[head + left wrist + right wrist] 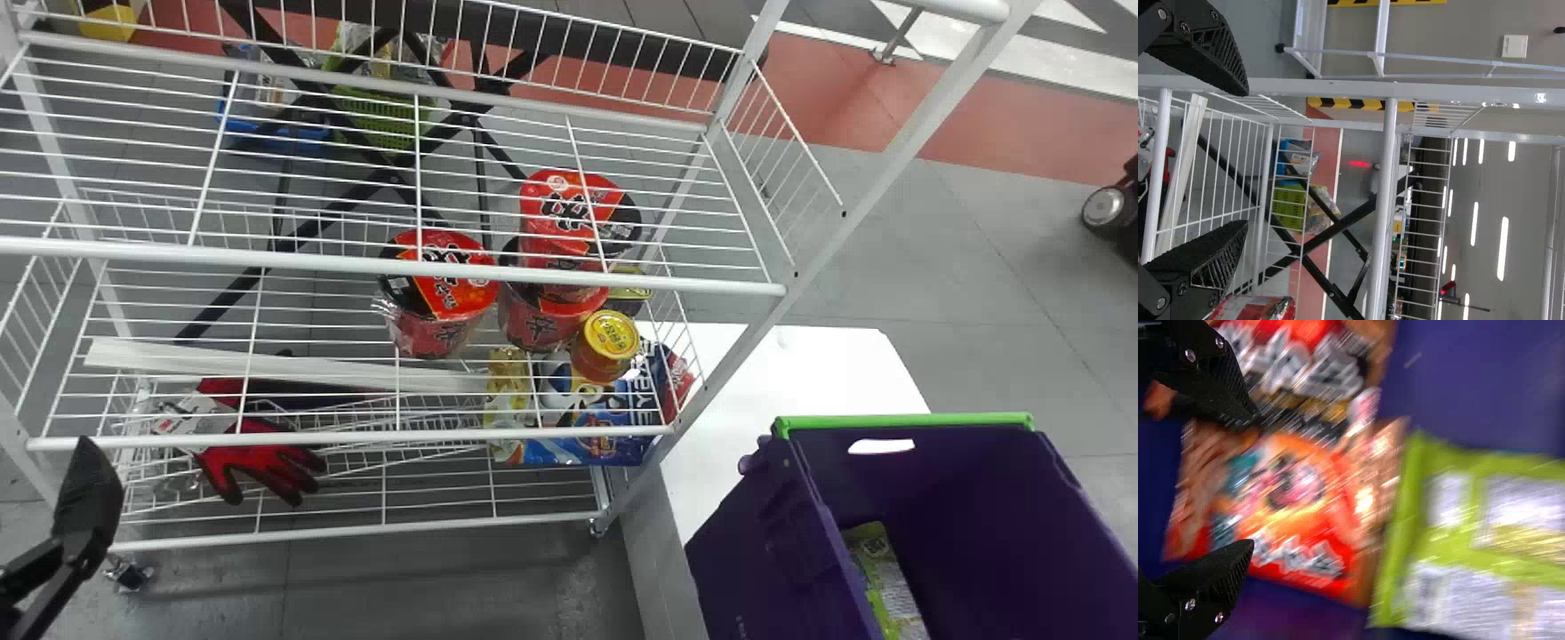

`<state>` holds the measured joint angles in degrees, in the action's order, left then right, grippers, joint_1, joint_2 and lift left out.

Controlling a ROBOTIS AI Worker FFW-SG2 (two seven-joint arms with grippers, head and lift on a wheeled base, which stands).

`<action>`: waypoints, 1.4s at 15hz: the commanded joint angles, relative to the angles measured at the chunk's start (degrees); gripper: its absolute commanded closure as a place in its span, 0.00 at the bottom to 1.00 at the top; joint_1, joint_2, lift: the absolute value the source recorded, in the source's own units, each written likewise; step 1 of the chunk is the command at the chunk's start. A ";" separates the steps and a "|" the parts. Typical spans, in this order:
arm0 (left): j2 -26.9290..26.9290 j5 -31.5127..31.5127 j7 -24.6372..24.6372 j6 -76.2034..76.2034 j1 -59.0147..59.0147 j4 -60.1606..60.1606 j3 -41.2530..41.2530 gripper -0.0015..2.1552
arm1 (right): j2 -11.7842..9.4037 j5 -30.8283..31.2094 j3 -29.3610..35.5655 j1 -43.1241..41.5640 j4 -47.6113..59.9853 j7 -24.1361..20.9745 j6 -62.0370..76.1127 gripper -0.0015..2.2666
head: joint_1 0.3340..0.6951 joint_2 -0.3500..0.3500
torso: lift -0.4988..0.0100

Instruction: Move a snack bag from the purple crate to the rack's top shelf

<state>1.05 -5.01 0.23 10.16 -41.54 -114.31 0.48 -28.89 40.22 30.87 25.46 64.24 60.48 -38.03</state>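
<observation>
In the head view the purple crate (969,498) stands at the lower right, a green and white bag (885,578) inside it. The rack's top shelf (391,169) spans the upper left. My left gripper (67,533) is at the left edge, before the rack; in the left wrist view the left gripper (1245,160) stands open with nothing between its fingers. In the right wrist view my right gripper (1251,483) is open inside the crate, close to an orange-red snack bag (1291,513). A second red and black bag (1305,367) and the green bag (1478,540) lie beside it.
Red noodle cups (444,284), a yellow-lidded jar (609,342) and blue packets (587,436) sit on the rack's lower levels, along with red gloves (258,462). A white table (800,364) stands between rack and crate. The rack's slanted right post (889,178) rises near the crate.
</observation>
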 commanded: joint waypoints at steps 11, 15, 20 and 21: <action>0.00 -0.88 0.82 1.83 2.25 3.30 -0.48 0.06 | 2.61 -4.88 0.68 -0.15 -6.59 -11.26 2.03 0.08 | 1.00 0.00 | 0.09; 0.09 -2.03 2.14 2.36 3.13 4.79 -1.27 0.06 | 4.19 -7.96 2.70 -0.15 -8.96 -14.34 7.13 0.08 | 1.00 0.00 | 0.09; 0.09 -2.73 3.19 2.71 3.48 5.50 -2.15 0.06 | 4.28 -7.96 3.14 -0.85 -10.63 -16.01 9.76 0.09 | 1.00 0.00 | 0.09; 0.18 -2.90 3.37 2.71 3.48 5.58 -2.50 0.06 | 4.45 -8.05 3.05 -1.20 -10.98 -16.36 9.76 0.09 | 1.00 0.00 | 0.09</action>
<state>1.16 -7.63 3.47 12.85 -38.05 -108.81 -1.55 -24.55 32.25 33.88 24.67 53.74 44.34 -28.55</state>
